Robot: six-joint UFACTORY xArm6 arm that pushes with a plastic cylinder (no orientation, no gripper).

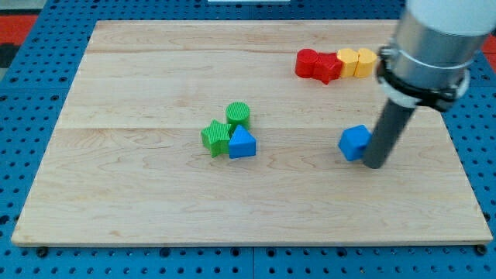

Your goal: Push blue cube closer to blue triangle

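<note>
The blue cube point(354, 142) lies on the wooden board point(139, 70), right of the middle. The blue triangle point(242, 143) lies near the board's middle, well to the left of the cube. My tip point(373, 164) stands right against the cube's lower right side; I cannot tell if it touches. The rod rises from there toward the view's top right into the arm's grey body.
A green star point(215, 137) and a green cylinder point(238, 115) touch the blue triangle on its left and top. Near the view's top right, a red cylinder point(307, 62), a red block point(327, 67) and two yellow blocks point(347, 61) point(365, 60) form a row.
</note>
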